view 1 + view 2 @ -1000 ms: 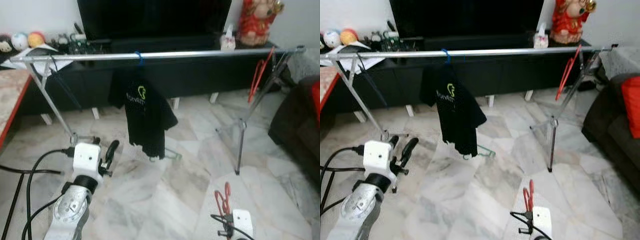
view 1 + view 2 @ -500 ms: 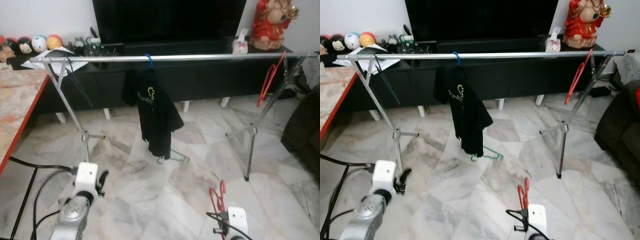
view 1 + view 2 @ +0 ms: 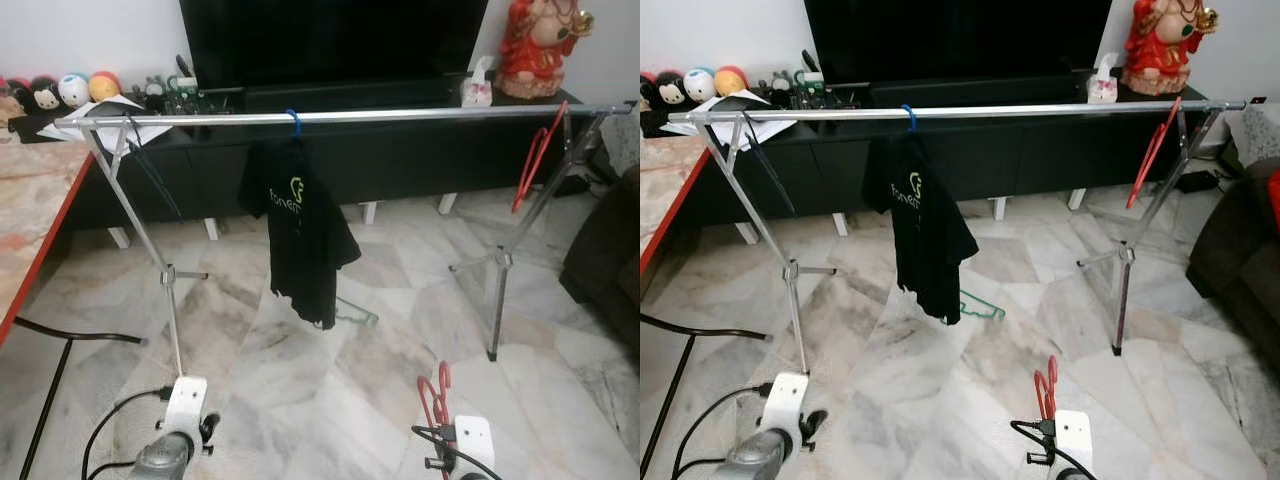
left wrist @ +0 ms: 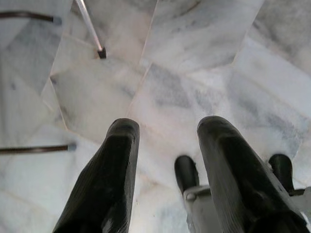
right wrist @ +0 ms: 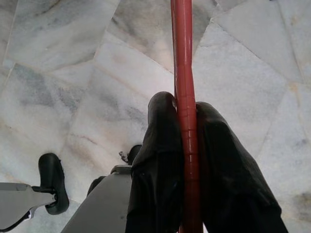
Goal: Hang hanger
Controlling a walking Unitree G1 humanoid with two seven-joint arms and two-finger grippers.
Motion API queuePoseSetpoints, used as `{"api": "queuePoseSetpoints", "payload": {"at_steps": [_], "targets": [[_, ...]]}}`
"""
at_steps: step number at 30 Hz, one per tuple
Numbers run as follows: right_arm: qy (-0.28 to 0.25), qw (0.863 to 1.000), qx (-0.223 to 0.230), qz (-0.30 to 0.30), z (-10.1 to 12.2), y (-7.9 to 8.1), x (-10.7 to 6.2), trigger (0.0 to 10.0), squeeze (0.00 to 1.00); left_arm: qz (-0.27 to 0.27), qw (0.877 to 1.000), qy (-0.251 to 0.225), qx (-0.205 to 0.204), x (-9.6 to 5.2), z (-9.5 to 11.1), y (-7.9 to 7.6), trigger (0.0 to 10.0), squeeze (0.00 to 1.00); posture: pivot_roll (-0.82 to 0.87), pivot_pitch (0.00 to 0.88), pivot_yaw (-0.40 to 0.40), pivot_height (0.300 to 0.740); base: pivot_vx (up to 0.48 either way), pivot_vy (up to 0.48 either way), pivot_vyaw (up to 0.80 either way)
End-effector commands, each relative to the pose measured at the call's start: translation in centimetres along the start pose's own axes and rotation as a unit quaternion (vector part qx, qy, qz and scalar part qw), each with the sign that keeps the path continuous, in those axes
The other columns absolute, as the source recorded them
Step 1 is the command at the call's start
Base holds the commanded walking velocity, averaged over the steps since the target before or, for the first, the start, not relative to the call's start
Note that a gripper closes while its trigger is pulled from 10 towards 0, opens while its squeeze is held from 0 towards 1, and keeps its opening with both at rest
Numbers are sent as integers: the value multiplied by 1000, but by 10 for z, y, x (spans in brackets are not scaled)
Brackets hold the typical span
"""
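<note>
Right gripper (image 5: 183, 145) clamps a red hanger (image 5: 182, 58) low over the marble floor, well short of the rail (image 3: 400, 115) (shirt (image 3: 300, 235) already hung there). Left gripper (image 4: 167, 160) hangs idle, fingers apart.

A red hanger (image 5: 184, 97) (image 3: 1047, 398) stood upright low at the near right, pinched between the two black fingers (image 5: 160, 145) of the right hand. Farther off, a silver rail (image 3: 400, 116) ran left to right on splayed legs, carrying a black shirt on a blue hanger (image 3: 292, 120) and another red hanger (image 3: 535, 155) near its right end.
</note>
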State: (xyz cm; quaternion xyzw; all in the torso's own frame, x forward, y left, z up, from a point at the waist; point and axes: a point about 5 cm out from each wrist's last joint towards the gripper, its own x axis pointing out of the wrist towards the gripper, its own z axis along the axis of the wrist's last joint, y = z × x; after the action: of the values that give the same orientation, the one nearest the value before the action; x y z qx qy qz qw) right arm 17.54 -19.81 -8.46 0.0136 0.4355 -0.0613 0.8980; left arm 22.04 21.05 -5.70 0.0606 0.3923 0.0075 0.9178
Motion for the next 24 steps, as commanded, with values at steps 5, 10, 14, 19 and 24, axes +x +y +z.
{"api": "queuePoseSetpoints", "payload": {"at_steps": [5,10,14,19,24], "targets": [[1,1000,5,-3,-1,-1,0,10000,0,10,1000,21,-9,-3,-16,2,10000,0,9,39,-18,740,0,0,0],[0,1000,5,-2,-1,-1,0,10000,0,17,999,29,-13,-4,-21,3,10000,0,9,48,-19,740,0,0,0],[-1,1000,6,-3,0,-1,0,10000,0,18,999,29,-19,-4,-22,2,10000,0,8,51,-17,740,0,0,0],[-1,1000,7,-5,0,-1,0,10000,0,18,999,30,-21,-5,-23,2,10000,0,9,52,-16,740,0,0,0],[2,1000,5,-6,0,-1,0,10000,0,17,999,34,-20,-5,-26,1,10000,0,9,53,-16,740,0,0,0]]}}
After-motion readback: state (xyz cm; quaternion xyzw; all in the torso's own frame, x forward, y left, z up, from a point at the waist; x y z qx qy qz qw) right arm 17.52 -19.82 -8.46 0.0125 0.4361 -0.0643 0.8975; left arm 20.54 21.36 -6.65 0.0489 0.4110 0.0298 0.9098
